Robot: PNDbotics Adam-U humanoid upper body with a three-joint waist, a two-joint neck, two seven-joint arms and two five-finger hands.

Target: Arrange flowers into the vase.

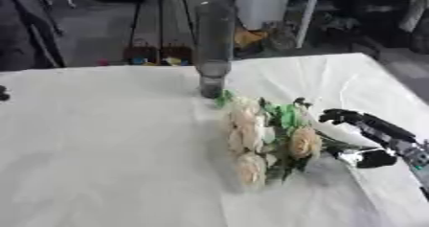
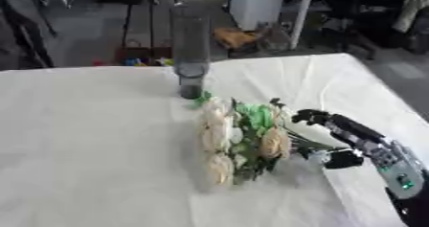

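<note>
— Where does the bunch of cream and peach roses with green leaves lie against the black and silver right hand?

— Just left of it, on the white cloth-covered table, right of centre. The blooms point left and toward the near side, and the thin green stems run right, into the gap between the hand's fingers and its thumb. The hand comes in from the lower right, its fingers stretched out toward the far side of the leaves and the thumb tip sitting lower, by the stems.

— Is it gripping them?

— The hand looks spread rather than pinched, fingers and thumb set well apart; whether either part touches the stems I cannot tell, since the picture is soft there.

— And the flowers themselves?

— Four or so pale blooms, lying flat in a loose cluster, with bright green leaves bunched on the far right side of them.

— The vase?

— A tall, dark, clear glass cylinder vase stands upright at the far side of the table, just beyond the flowers, the nearest leaf almost at its base. It stands well apart from the hand.
</note>
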